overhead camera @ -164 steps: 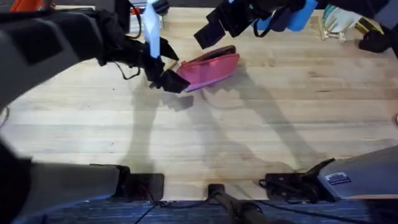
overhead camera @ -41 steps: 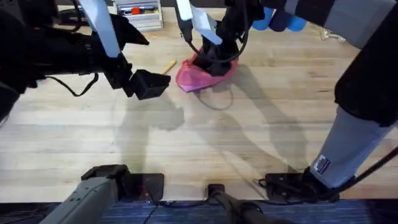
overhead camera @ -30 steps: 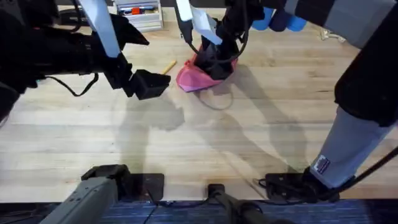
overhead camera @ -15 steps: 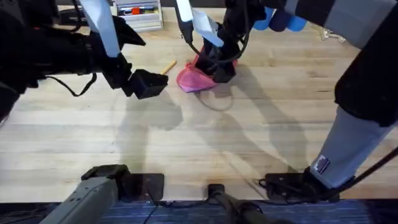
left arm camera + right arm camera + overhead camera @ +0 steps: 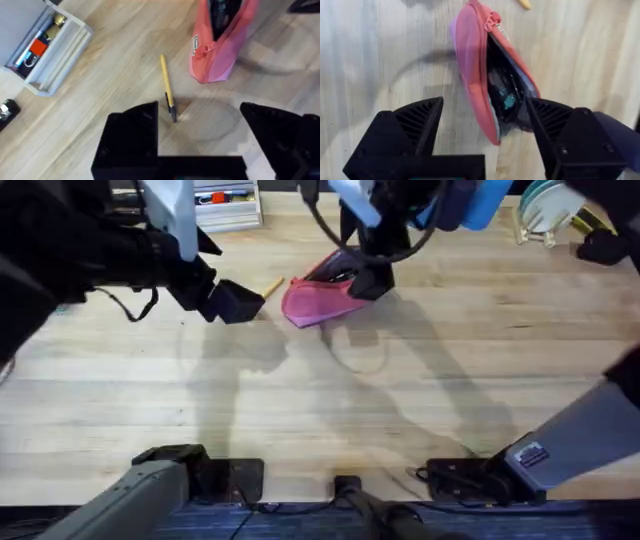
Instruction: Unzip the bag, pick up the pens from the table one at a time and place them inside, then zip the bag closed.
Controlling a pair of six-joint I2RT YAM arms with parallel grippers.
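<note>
— Bag (image 5: 325, 295) position?
— Lying on wooden surface (image 5: 420, 400), toward far middle in overhead view. Pink fabric, zipper open; dark interior with a few items visible through opening in right wrist view (image 5: 492, 85).

— Pen?
— One yellow pen (image 5: 167, 95) with dark tip, flat on surface, just beside bag's closed end, not touching. Seen in overhead view (image 5: 271, 285) as short tan stick between bag and left pincer.

— Left pincer (image 5: 238, 302)?
— Fingers spread wide, holding nothing. Hanging above surface close to pen; in left wrist view (image 5: 200, 135), dark tip of pen lying between both fingers (image 5: 132, 135). Contact with pen: cannot tell.

— Right pincer (image 5: 368, 278)?
— Fingers spread, nothing pinched. Positioned at open end of bag; in right wrist view (image 5: 482, 132), bag's lower end sitting in gap between ribbed black fingers (image 5: 410, 127). Touching fabric or not: cannot tell.

— Anything else?
— Grey tray (image 5: 42, 50) near left pincer, holding a red-and-blue object and a brass-coloured piece. Blue object (image 5: 470, 205) at far edge, partly hidden behind right arm.
</note>
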